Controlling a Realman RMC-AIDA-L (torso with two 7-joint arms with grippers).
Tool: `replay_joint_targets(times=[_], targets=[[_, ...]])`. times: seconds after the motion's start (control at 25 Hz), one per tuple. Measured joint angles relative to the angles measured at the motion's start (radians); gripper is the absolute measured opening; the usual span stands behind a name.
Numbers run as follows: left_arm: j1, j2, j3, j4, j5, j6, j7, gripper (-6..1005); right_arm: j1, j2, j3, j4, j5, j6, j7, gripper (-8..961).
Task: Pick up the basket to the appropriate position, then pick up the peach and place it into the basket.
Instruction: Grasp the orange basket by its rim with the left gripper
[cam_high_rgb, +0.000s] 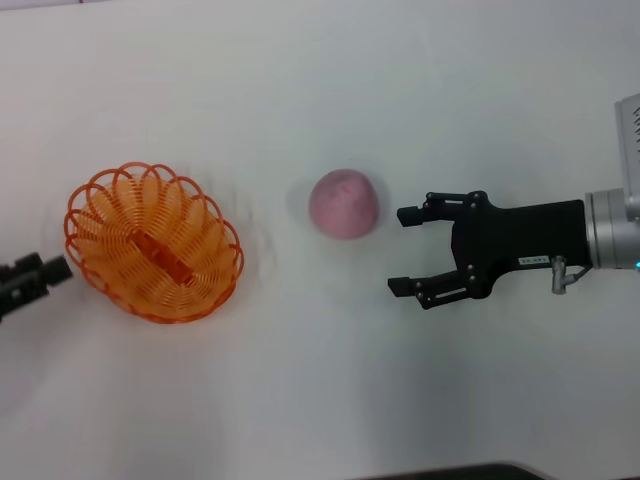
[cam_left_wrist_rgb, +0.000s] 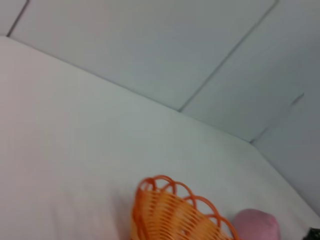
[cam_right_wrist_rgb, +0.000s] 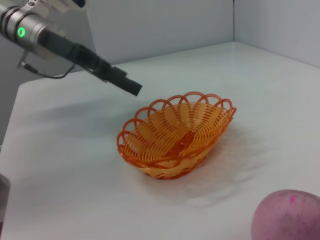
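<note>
you had the basket (cam_high_rgb: 154, 243) sitting flat on the white bench (cam_high_rgb: 320, 400), upright and with nothing in it. the left gripper (cam_high_rgb: 45, 273) sat just off the basket's rim, at the end of the oval facing that arm. in the right wrist view it hung a little above and clear of the rim, not touching. its jaws looked drawn close together and gripped nothing. so i'd judge the first half of your job finished or nearly so: the basket rested within reach of both arms, and the left arm looked done with it.

the second half was not yet done. the peach (cam_high_rgb: 344, 203) lay on the bench, well apart from the basket and on the far side of it from the left jaws. the right gripper (cam_high_rgb: 408, 250) was level with the bench, jaws spread wide and pointing toward the peach. the fruit sat just ahead of the upper fingertip (cam_high_rgb: 408, 214) and somewhat off the centre line between the two, with a clear gap left. nothing was between the jaws.

what was left for you, as i read it: line the right jaws up around the peach, close, lift, carry it across the open bench to the basket and let go inside.
</note>
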Motion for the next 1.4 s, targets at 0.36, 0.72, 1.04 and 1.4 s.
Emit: replay_joint_targets(times=[0.36,0.72,1.04,1.4], targets=[[-0.15,0.035,0.135,0.103,0.125,-0.135,-0.225,671,0.011,0.001,-0.004,0.014,-0.005,0.013,0.0,946],[-0.303,0.047,0.386,0.262,0.254,-0.2,-0.408,671,0.012,0.001,-0.006,0.014,-0.006,0.019,0.0,945],[-0.449,0.048,0.583,0.273,0.475,-0.244,-0.533,670,0.012,0.0,-0.006,0.011,-0.008,0.012,0.004,945],[-0.496,0.027,0.732,0.264,0.548,-0.252,-0.548,670,0.015,0.001,-0.019,0.004,-0.008,0.011,0.015,945]])
